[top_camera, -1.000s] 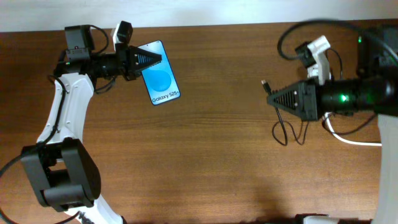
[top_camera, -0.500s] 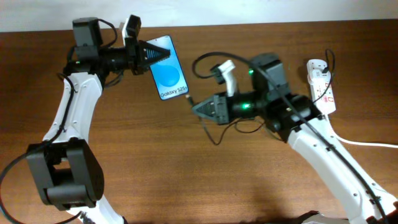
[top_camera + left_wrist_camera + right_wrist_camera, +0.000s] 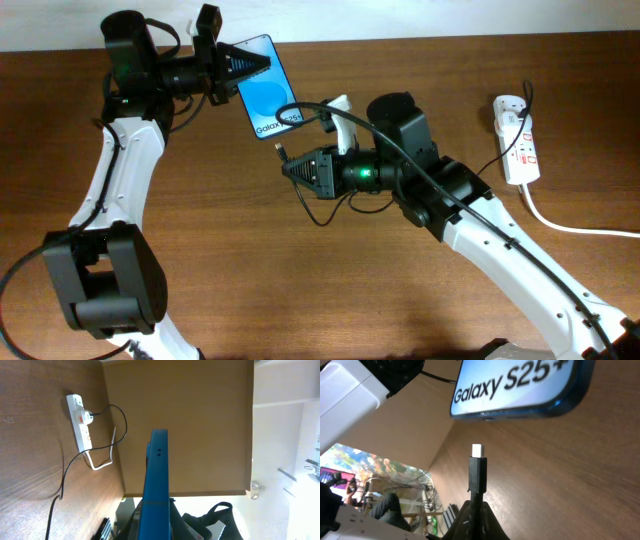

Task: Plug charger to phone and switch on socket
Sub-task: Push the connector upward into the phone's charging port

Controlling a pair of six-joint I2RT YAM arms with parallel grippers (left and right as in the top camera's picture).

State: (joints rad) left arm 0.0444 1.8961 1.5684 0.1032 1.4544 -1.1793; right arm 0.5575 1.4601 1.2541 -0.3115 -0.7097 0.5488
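The right hand (image 3: 475,519) is clenched on the charger (image 3: 477,474). The dark plug body stands out of the fingertips, and its pale metal tip points at the lower edge of the phone (image 3: 520,385), near it but not touching. In the right wrist view the port (image 3: 487,418) is a small dark slot, seemingly a little right of the tip's line. To do the step well, I would first shift sideways until tip and slot line up. Then push straight along the plug's axis, slowly, so the tip does not scrape the frame.

The left hand (image 3: 252,68) grasps the phone at the far left, lifted off the desk (image 3: 200,270) and tilted. It will need to brace against the push.

The socket (image 3: 518,140) lies far right, well apart from both hands, with a white plug in it.

Some things cannot be made out:
- The left wrist view cuts off that hand's fingers and shows the phone only edge-on.
- The charger's cable is partly hidden behind the right arm.
- The socket's switch is too small to tell whether it is on or off.
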